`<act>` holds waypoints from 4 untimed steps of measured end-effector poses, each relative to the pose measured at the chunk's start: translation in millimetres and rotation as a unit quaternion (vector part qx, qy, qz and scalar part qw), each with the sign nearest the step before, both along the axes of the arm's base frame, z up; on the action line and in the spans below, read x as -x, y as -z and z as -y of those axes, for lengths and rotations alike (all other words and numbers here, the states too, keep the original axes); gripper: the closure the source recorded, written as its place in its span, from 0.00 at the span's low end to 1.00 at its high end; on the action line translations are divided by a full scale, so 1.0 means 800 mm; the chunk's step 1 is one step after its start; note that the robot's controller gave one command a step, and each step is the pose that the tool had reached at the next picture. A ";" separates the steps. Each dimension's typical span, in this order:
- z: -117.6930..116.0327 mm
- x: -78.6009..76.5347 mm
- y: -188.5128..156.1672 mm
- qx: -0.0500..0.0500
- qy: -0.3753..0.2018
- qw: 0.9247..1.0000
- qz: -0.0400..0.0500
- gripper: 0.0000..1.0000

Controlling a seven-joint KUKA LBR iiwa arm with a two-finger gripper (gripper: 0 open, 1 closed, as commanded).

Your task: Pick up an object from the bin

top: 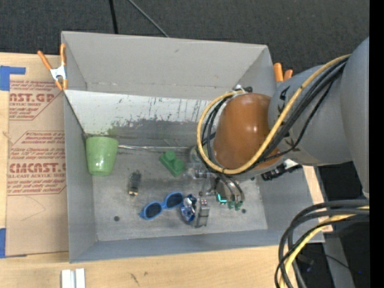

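The bin (pixel 180 248) has its near wall just in front of the blue sunglasses (pixel 161 206), with a narrow strip of bare floor between. The gripper (pixel 201 213) is low at the right end of the sunglasses, touching or almost touching them; whether it stands wide or narrow cannot be told. Left of the sunglasses the floor lies open to the side wall. Just behind them lies a small dark cylinder (pixel 134 183), further back a green block (pixel 173 163), and back-left a pale green cup (pixel 101 155) against the left wall. Beyond, the scuffed grey floor runs to the sloping far wall.
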State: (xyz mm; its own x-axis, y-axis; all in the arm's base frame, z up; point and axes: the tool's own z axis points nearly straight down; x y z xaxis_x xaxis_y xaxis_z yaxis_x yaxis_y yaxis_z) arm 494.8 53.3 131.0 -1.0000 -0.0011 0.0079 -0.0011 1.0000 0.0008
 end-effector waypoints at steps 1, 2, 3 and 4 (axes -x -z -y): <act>-0.007 -0.015 0.081 0.000 -0.037 0.999 -0.001 0.00; -0.007 -0.018 0.077 0.000 -0.037 0.999 0.004 1.00; -0.022 -0.036 -0.173 -0.001 -0.019 1.000 0.010 1.00; 0.005 -0.053 -0.012 0.000 0.026 1.000 0.001 1.00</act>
